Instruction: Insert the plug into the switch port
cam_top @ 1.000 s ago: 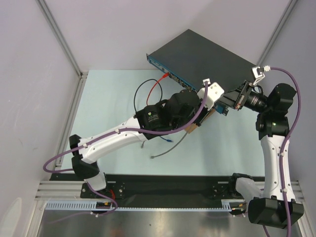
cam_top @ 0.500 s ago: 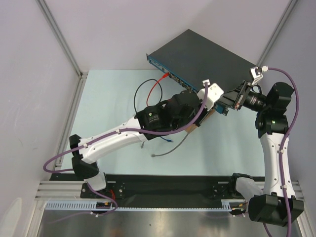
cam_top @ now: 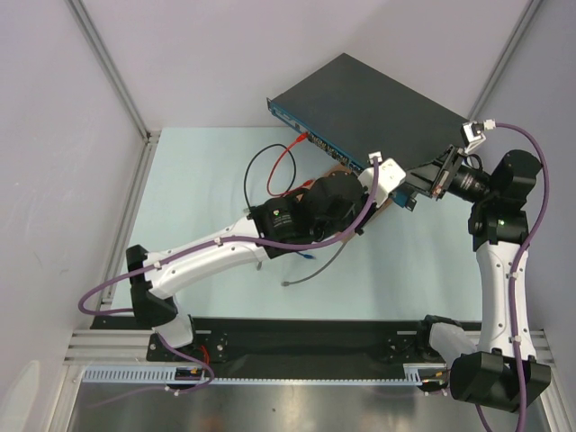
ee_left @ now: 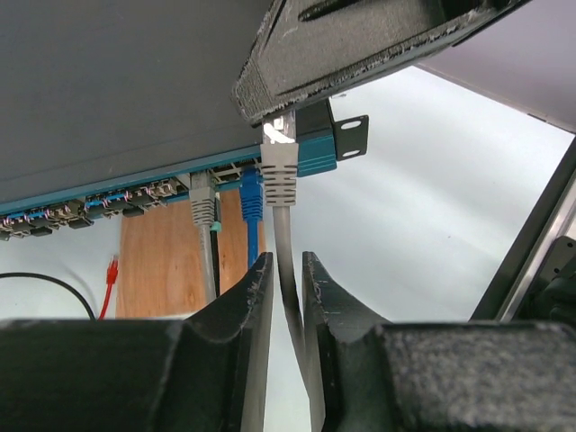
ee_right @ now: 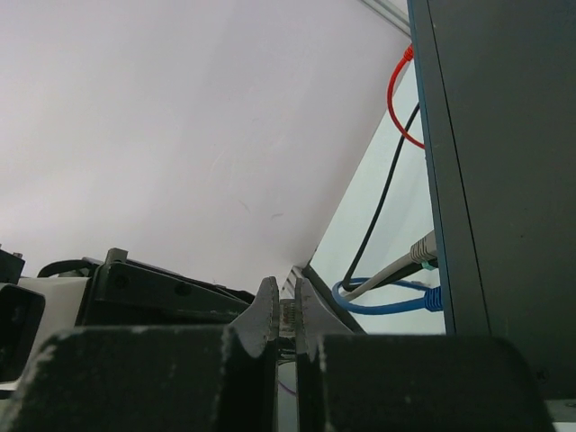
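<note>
plug (ee_left: pixel 279 135) pinched by right gripper (ee_right: pixel 286 308) at the blue front of the switch (ee_left: pixel 108 90); left gripper (ee_left: pixel 288 272) is part open around its grey cable (ee_left: pixel 284 232).

Left wrist view: plug (ee_left: pixel 278 162) tip hidden under a pad (ee_left: pixel 360 45) of the right gripper (ee_right: pixel 289 317). Cable (ee_left: pixel 286 225) vanishes low between left gripper (ee_left: pixel 287 270) fingers (ee_left: pixel 252 306). Switch (ee_left: pixel 117 81) cut by top and left edges. Top view: plug hidden under left arm (cam_top: pixel 333 202).

Bright, even, diffuse light; the arms (cam_top: pixel 216 252) cast only faint soft shadows on the table (cam_top: pixel 198 189). The top view is sharp. In the 2 wrist views the near fingers (ee_left: pixel 247 342) blur, and the switch (ee_left: pixel 117 81) reads dark and flat.
</note>
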Motion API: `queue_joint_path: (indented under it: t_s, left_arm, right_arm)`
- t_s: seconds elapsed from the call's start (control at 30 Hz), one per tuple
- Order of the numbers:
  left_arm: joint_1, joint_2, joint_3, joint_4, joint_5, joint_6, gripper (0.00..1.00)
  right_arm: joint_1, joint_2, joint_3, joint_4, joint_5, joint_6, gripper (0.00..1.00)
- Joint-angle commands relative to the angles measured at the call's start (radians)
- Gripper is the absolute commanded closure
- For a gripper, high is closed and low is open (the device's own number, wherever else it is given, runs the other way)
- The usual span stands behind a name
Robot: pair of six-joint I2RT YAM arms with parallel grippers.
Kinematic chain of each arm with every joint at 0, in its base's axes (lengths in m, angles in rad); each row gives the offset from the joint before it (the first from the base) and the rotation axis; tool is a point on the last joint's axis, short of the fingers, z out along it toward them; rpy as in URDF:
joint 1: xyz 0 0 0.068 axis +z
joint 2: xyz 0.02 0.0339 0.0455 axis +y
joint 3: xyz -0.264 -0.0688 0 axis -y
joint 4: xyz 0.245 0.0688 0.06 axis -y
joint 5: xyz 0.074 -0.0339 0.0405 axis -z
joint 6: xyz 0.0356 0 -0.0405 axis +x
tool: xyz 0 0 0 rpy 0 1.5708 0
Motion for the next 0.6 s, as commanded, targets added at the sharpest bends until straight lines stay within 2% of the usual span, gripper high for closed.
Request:
queue_joint_path:
  t_s: [0.0, 0.57]
  left_arm:
    - [0.003, -0.061, 0.007, 0.057, 0.012, 0.009, 0.76]
    - [0.006, -0.041, 0.024, 0.070, 0.021, 0.021, 0.76]
  right_arm:
    - [0.006, -0.003, -0.003, 0.043, -0.021, 0.025, 1.00]
    - [0.020, -0.014, -0.011, 0.045, -0.029, 0.031, 1.00]
